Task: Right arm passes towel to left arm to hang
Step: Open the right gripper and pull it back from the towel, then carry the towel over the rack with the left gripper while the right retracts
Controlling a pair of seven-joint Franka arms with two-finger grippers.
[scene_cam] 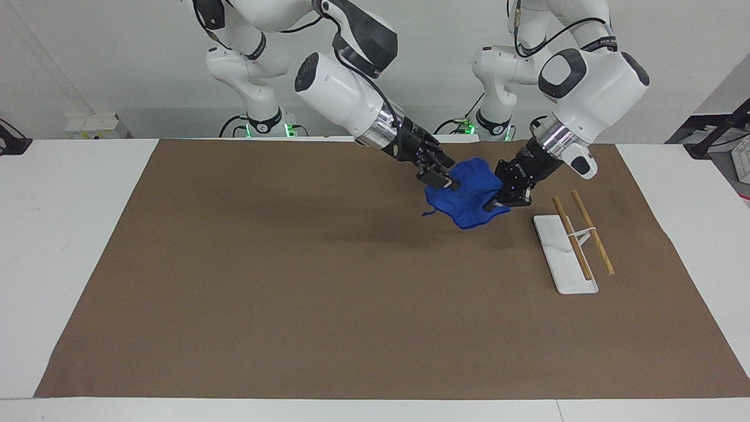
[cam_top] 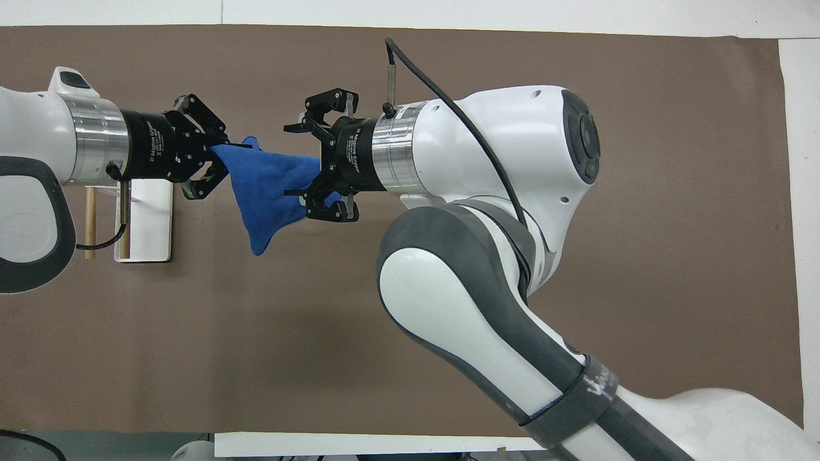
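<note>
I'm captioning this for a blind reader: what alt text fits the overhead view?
The left gripper holds a blue towel in the air, while the right gripper beside it stands open. A white rack with wooden rods sits on the brown mat.

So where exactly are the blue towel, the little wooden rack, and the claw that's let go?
towel (cam_top: pixel 266 189), overhead view, middle of the cloth.
towel rack (scene_cam: pixel 548 234), facing view, bare white base plate.
right gripper (cam_top: pixel 314 166), overhead view, midway between its spread fingertips.
</note>
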